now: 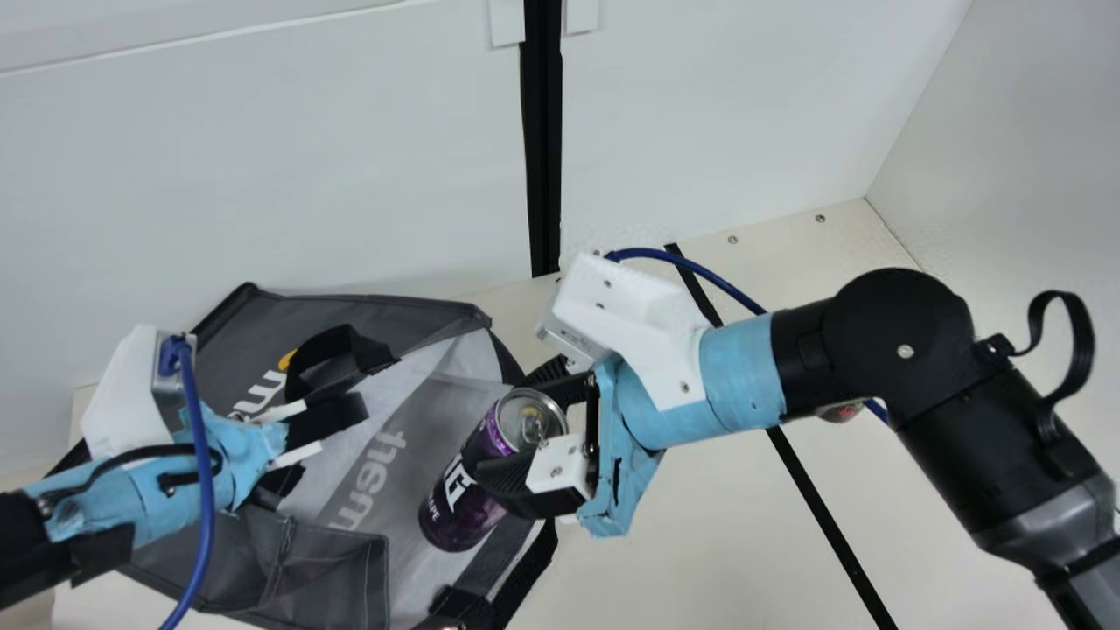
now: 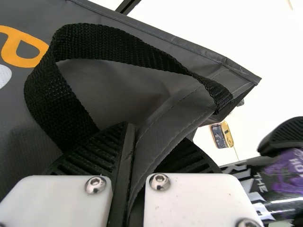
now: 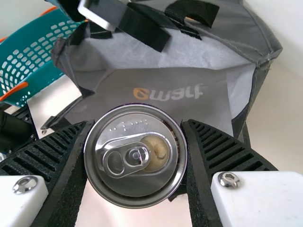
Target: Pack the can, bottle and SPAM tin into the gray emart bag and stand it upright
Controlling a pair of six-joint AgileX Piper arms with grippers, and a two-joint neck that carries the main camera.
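My left gripper (image 1: 337, 423) is at the upper rim of the gray bag (image 1: 385, 306); in the left wrist view the left gripper (image 2: 131, 151) pinches the bag's edge (image 2: 163, 127) beside a black handle loop (image 2: 109, 42). The bag lies tilted with its mouth held apart. At the mouth's right side my right gripper (image 1: 514, 426) is shut around the purple can (image 1: 464, 512), which slants over the pale lining. In the right wrist view the can's top (image 3: 135, 179) sits between the fingers of the right gripper (image 3: 137, 153). A small gold-edged tin (image 2: 227, 134) lies beyond the bag.
A teal basket with orange handles (image 3: 35, 56) stands beside the bag. White walls rise behind the cream table (image 1: 682, 542). A black strip (image 1: 822, 516) crosses the tabletop under my right arm. A reddish item (image 1: 842, 412) is partly hidden behind that arm.
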